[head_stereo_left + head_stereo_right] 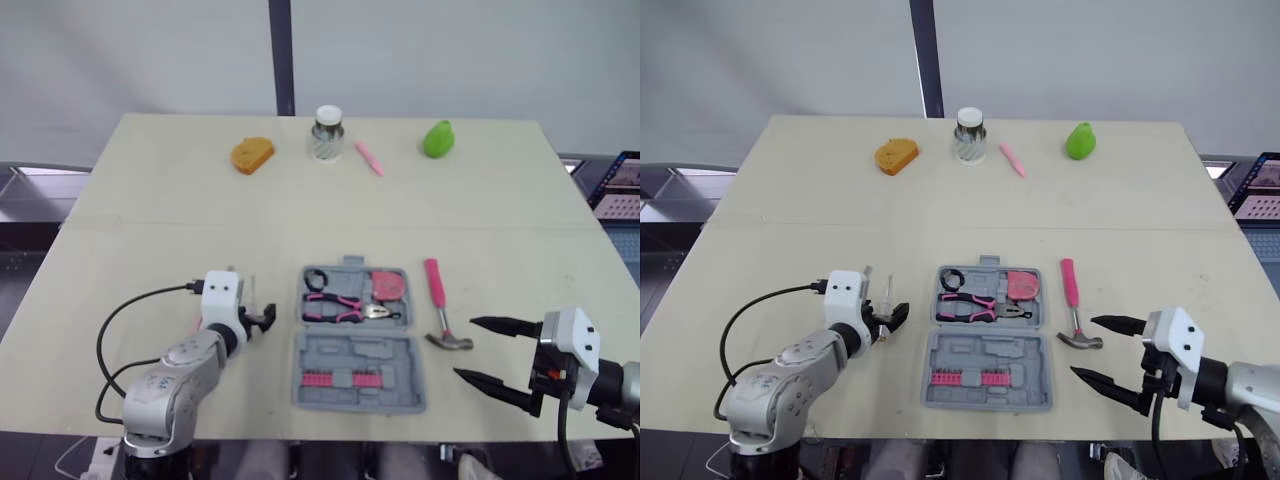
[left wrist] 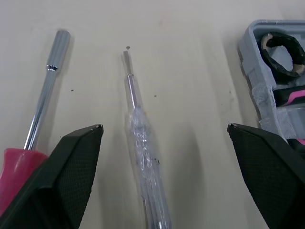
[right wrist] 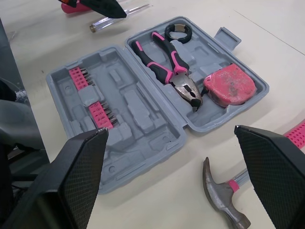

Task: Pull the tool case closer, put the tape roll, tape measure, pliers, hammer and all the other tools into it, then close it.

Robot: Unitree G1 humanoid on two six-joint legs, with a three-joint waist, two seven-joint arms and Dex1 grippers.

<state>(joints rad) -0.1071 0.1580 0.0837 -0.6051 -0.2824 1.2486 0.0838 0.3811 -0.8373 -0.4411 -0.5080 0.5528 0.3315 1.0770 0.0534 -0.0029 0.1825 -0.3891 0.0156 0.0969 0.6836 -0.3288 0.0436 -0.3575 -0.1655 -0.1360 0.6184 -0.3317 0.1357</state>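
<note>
Case (image 1: 385,350) lies open, lower centre of the frame, both halves flat on the table (image 1: 150,200). In the upper half: tape roll (image 1: 953,279) in the left corner, pliers (image 3: 183,87) in the middle, tape measure (image 3: 228,86) at the right. In the lower half: a row of pink bits (image 1: 340,378).

Hammer (image 1: 438,305) lies on the table just right of the case, pink handle toward the top of the frame, head toward the bottom.

Left gripper (image 1: 262,320) is low at the case's left side, fingers wide apart and holding nothing. A clear screwdriver (image 2: 140,143) lies on the table between them. A pink-handled screwdriver (image 2: 45,90) lies beside it, its handle partly under one finger.

Right gripper (image 1: 465,348) is at lower right, jaws spread and empty, tips near the hammer head, not touching it.
</note>
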